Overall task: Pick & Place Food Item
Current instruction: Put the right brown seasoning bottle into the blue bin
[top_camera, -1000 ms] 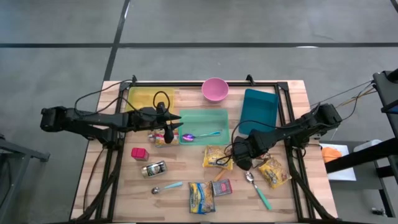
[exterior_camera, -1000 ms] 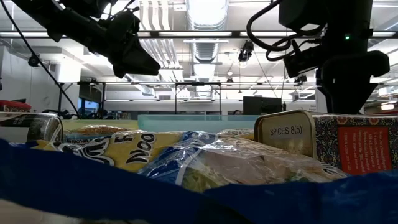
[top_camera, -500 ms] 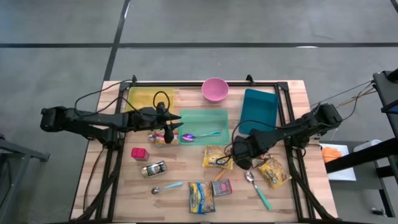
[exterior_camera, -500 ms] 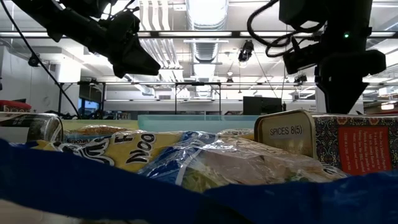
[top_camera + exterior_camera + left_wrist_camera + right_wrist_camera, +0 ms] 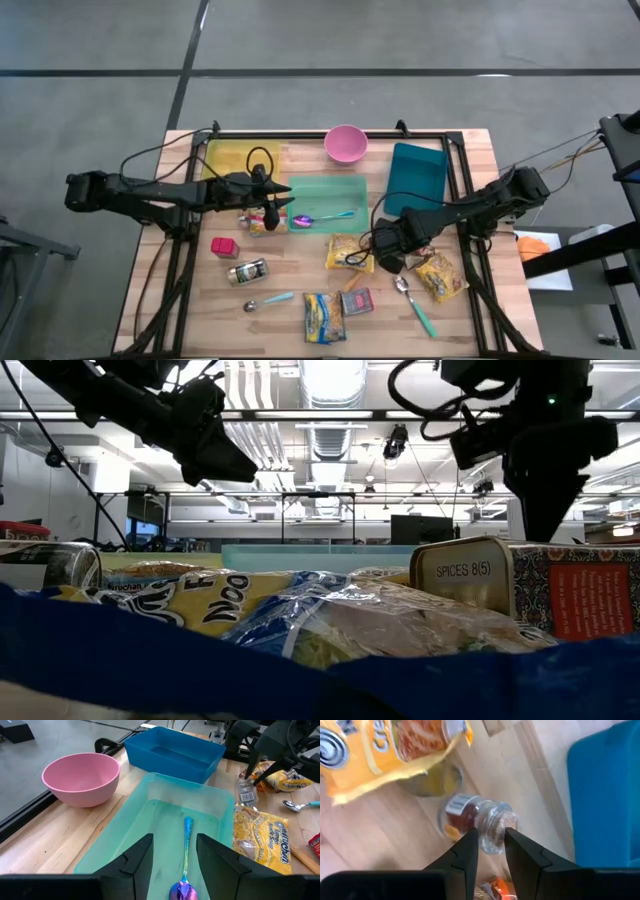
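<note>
- Wooden table (image 5: pixel 190 300) under a black frame, cluttered with food packets, spoons and bins.
- Clear plastic jar (image 5: pixel 480 822) sits pinched at its cap end between the right gripper (image 5: pixel 491 845) fingers, just beside the ramen packet (image 5: pixel 349 252).
- Jar's long axis runs mostly crosswise to the pincer; blue bin (image 5: pixel 416 178) lies near.
- Left gripper (image 5: pixel 174 862) hovers part-open, empty, over the teal tray (image 5: pixel 135 832).
- Right arm is nearer.
</note>
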Tool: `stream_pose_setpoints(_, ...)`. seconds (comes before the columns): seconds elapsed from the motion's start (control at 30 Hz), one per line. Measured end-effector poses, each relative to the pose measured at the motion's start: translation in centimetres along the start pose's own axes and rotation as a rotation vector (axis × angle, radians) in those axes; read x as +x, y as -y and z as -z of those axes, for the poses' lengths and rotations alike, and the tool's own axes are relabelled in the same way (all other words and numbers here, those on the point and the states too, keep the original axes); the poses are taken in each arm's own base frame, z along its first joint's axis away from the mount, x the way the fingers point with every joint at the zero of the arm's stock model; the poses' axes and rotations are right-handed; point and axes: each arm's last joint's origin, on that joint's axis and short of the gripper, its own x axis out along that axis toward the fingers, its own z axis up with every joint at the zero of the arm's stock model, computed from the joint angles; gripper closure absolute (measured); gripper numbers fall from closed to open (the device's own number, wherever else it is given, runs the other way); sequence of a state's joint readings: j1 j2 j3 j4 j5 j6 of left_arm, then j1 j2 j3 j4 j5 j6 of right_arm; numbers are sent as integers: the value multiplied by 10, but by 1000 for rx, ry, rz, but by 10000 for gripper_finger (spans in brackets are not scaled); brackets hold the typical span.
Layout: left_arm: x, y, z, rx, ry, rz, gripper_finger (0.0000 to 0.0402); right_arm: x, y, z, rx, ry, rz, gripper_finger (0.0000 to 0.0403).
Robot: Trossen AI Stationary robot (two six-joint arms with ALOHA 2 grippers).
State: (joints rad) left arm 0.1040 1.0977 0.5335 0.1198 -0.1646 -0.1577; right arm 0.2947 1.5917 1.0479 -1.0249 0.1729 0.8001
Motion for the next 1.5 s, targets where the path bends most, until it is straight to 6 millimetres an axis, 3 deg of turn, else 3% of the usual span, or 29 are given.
stream_pose_setpoints(0.37, 0, 0, 1, 1, -7, -1, 242, -6, 0, 0, 16, 6, -9, 313)
stream_pose_setpoints(0.63, 0, 0, 1, 1, -9, -2, 242, -6, -2, 1, 12, -7, -28, 388)
stream_pose_setpoints(0.77, 0, 0, 1, 1, -9, -2, 242, -7, -3, 2, 28, -8, -33, 385)
stream_pose_setpoints(0.93, 0, 0, 1, 1, -9, -2, 242, -11, -5, 0, 65, -17, -70, 346)
stream_pose_setpoints(1.27, 0, 0, 1, 1, -9, -2, 242, -13, -7, -3, 65, 33, -58, 212)
stream_pose_setpoints(1.5, 0, 0, 1, 1, -9, -2, 242, -12, -5, -3, 102, 50, -33, 147)
